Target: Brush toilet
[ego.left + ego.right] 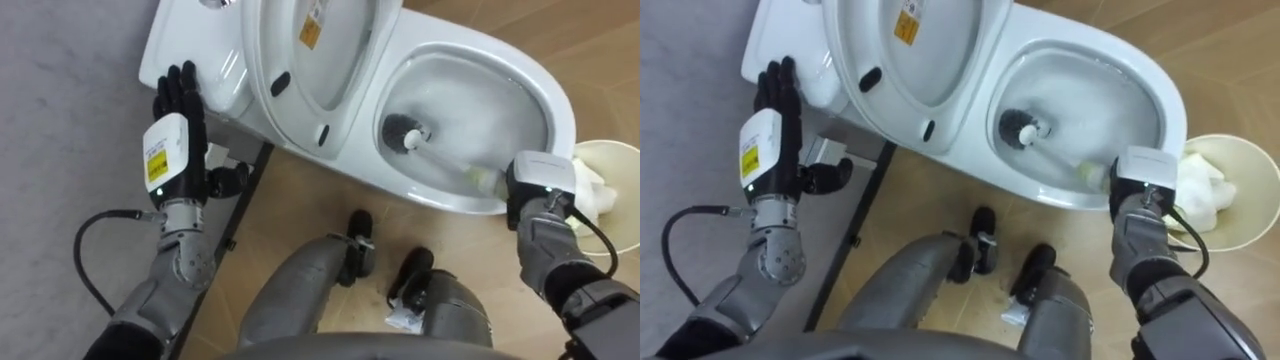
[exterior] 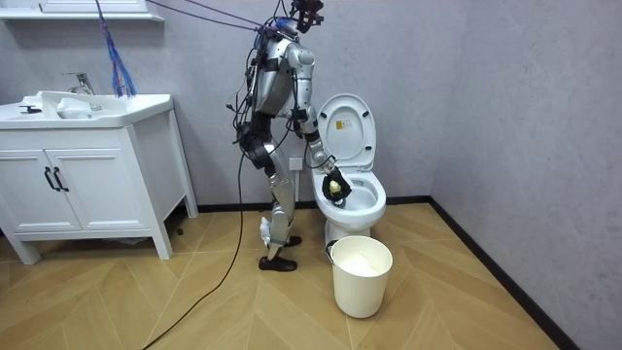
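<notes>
Left eye view: we look down with the robot on an open toilet (image 2: 352,206), its lid (image 1: 300,80) tipped up against the cistern (image 1: 200,40) so that the bowl (image 1: 562,115) lies clear for scrubbing. The brush (image 1: 445,158) slants down from the near right rim, its dark bristle head (image 1: 400,130) low in the wet bottom of the bowl towards the lid end, and we judge the scrubbing under way rather than finished. The right hand (image 1: 540,182) sits just over the rim, back uppermost, with the greenish grip (image 1: 487,180) of the handle running in beneath it. From above its fingers are tucked out of sight, but the room view shows them dark and curled round the grip, and we take the brush to be firmly clasped. The right forearm rises steeply from the lower right, a pose that lets the handle reach across the bowl while the arm remains outside it. The left hand (image 1: 172,140) is raised at the left, back to the camera, fingers (image 1: 180,90) straight and close together, thumb out to the side. Their tips lie at the cistern's near edge, and we read this as a steadying prop that carries nothing. In the room view the robot stands on the wooden floor (image 2: 194,311) at the room view's left of the toilet, head bowed over the bowl. A pale pail (image 2: 362,275) holding something white waits just in front of the toilet, for waste, we suppose.
</notes>
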